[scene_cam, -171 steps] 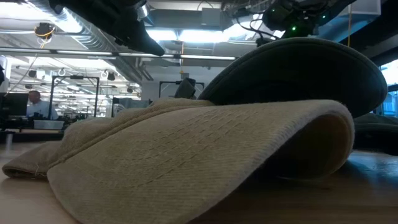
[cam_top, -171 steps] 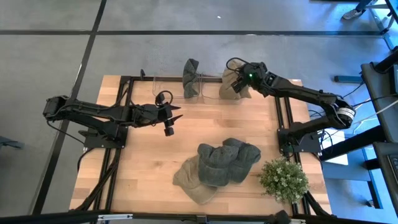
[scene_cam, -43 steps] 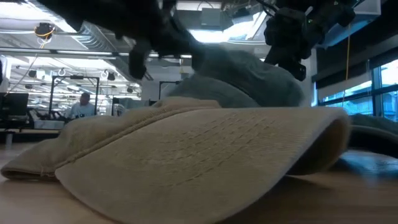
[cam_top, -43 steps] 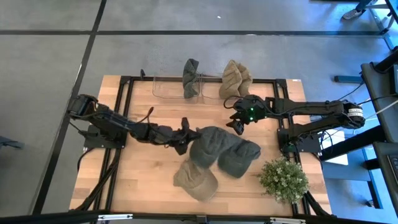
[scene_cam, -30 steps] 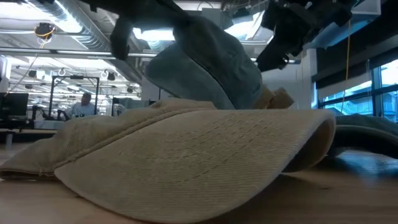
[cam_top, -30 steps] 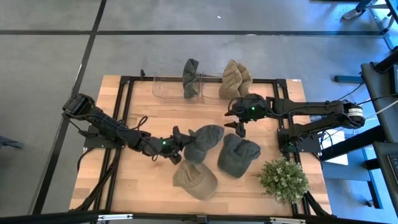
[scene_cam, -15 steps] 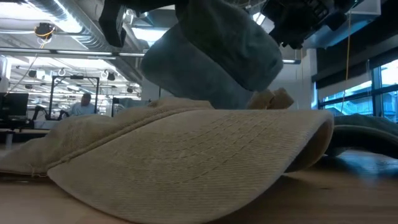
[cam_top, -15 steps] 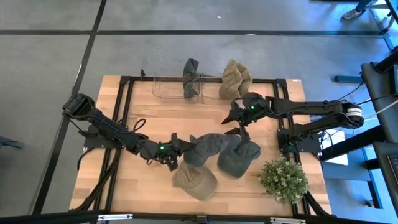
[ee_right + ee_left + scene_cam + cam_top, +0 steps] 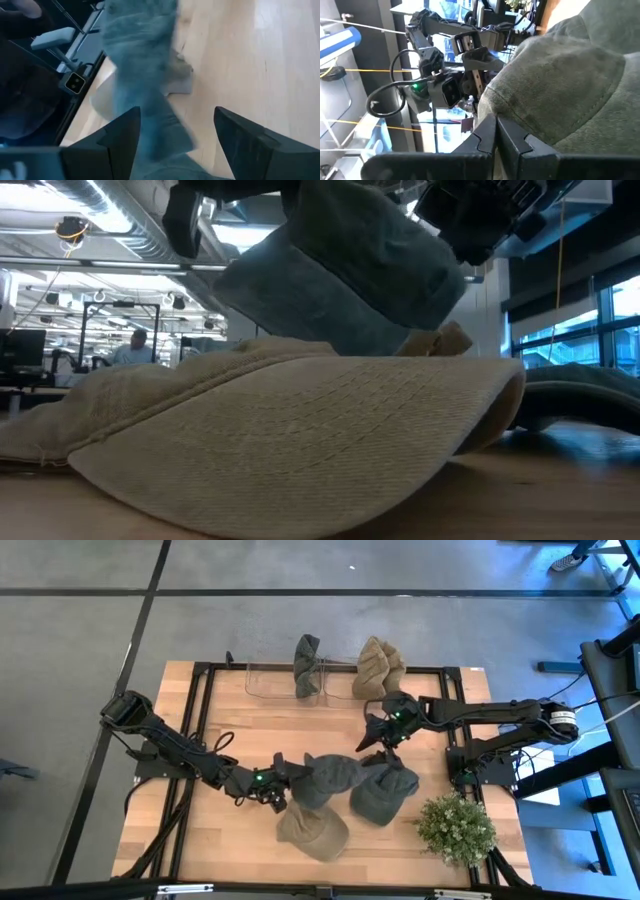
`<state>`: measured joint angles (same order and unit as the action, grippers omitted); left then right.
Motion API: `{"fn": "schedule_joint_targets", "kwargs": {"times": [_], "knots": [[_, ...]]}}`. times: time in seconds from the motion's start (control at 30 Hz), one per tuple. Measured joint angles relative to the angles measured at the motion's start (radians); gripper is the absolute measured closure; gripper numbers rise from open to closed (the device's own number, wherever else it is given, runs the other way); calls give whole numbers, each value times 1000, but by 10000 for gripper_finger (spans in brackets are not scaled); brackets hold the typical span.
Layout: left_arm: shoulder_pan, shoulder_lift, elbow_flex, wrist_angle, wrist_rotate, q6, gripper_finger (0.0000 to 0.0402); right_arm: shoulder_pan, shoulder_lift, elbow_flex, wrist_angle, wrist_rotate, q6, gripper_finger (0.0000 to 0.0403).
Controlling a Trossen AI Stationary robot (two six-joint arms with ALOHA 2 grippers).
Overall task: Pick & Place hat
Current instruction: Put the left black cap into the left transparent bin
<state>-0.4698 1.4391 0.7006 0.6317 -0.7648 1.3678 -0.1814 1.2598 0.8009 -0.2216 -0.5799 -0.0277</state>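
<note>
A grey-green hat (image 9: 328,776) is held up over the middle of the table, with my left gripper (image 9: 283,783) shut on its left edge. In the low view this hat (image 9: 340,270) hangs above a tan hat (image 9: 280,440), which lies on the table. My right gripper (image 9: 372,743) stands open just beyond the held hat's far right side, fingers pointing down toward it. In the right wrist view the grey hat (image 9: 145,75) shows beyond the spread fingers (image 9: 120,137). Another dark hat (image 9: 385,792) lies on the table to the right. My left gripper pinches the grey-green hat's edge (image 9: 492,107) between its two shut fingers (image 9: 482,137). The fingers come roughly level from the table's left. The hat sticks out beyond the fingertips toward the right, raised above the tan hat and tilted.
At the far edge a clear rack (image 9: 270,680) carries a dark hat (image 9: 307,665) and a tan hat (image 9: 378,668). A potted green plant (image 9: 456,828) stands near the right front corner. Bare wood (image 9: 230,730) lies at the table's far left.
My left gripper has moved toward the near edge and now holds the grey-green hat, which has risen and tipped above the tan hat. My right gripper, still open, has moved far toward the near edge, toward the held hat.
</note>
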Motion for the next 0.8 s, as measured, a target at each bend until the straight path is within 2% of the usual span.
{"fn": "schedule_joint_targets", "kwargs": {"times": [0.1, 0.23, 0.4, 0.47, 0.6, 0.8], "knots": [[-1, 0, 0, -9, 1, -35, 398, 0, -1, 0, 1, -9, 0, 150], [-1, 0, 0, -14, 1, -45, 398, 0, -1, 0, 13, -86, 1, 150], [-1, 0, 0, -11, 34, -45, 398, 2, -1, 0, 23, 80, 20, 150], [-1, 0, 0, -11, 27, -45, 398, 1, 1, 0, 16, 67, 20, 150], [-1, 0, 0, -10, -2, -39, 398, 5, 4, 0, 16, -52, 28, 150], [-1, 0, 0, 1, -2, 4, 398, 27, 10, -1, 17, 17, 7, 150]]}}
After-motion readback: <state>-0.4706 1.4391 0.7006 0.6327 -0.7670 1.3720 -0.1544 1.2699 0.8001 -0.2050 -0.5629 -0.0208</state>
